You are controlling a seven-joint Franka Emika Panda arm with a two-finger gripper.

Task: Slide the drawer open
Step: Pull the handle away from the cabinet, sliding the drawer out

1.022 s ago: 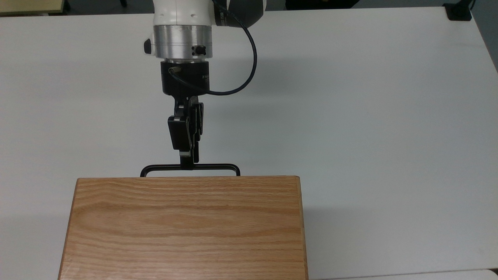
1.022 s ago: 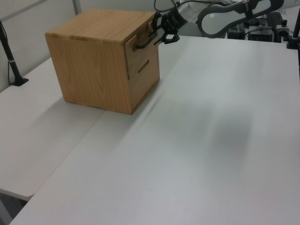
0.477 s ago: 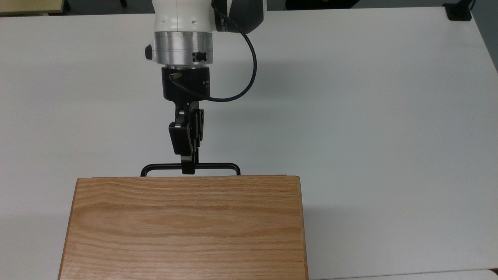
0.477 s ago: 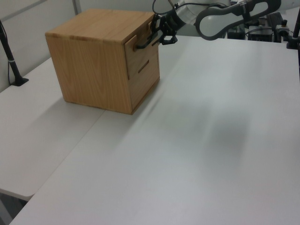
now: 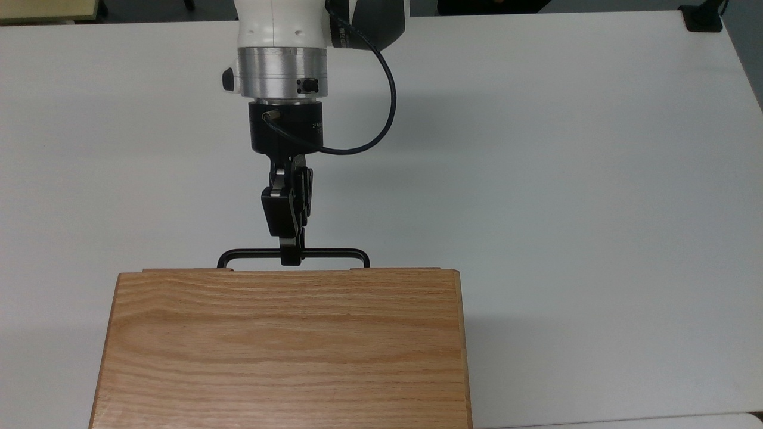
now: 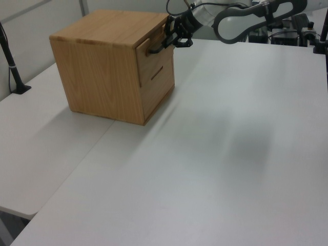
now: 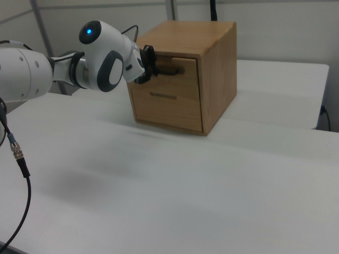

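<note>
The gripper point(image 5: 290, 257) is clamped on the black handle point(image 5: 334, 254) of the drawer point(image 6: 152, 57), the upper one in the cabinet point(image 5: 286, 351). In the top view the drawer's front edge peeks out at the cabinet's 12 o'clock side, barely pulled.

White arm point(image 5: 280, 24) with silver collar, black wrist, looping black cable point(image 5: 381, 89), black end effector point(image 5: 290, 253).

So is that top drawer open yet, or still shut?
Barely open. In the top view a thin strip of the drawer front peeks past the cabinet top. The gripper is at its handle.
</note>
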